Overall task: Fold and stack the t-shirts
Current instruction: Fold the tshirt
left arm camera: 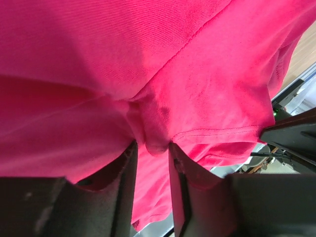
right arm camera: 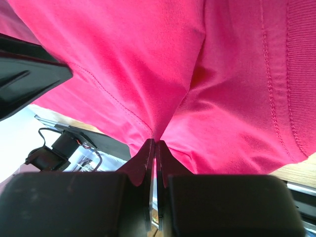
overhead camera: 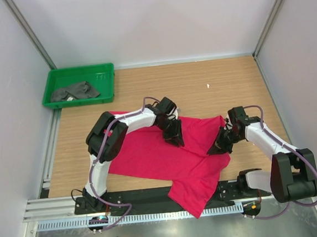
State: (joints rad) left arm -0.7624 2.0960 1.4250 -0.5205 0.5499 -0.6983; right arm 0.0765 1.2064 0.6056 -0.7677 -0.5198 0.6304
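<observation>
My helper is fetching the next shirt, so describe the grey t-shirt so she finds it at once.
At the far left corner of the wooden table sits a green tray. The grey t-shirt lies crumpled inside it. Unlike the red t-shirt spread across mid-table, it is dark, bunched small and alone in the tray.

You have no text, label, brand, number or sign to read in any of the three views. The red shirt shows only plain cloth and stitching, and any marks on the arms are too small to make out.
</observation>
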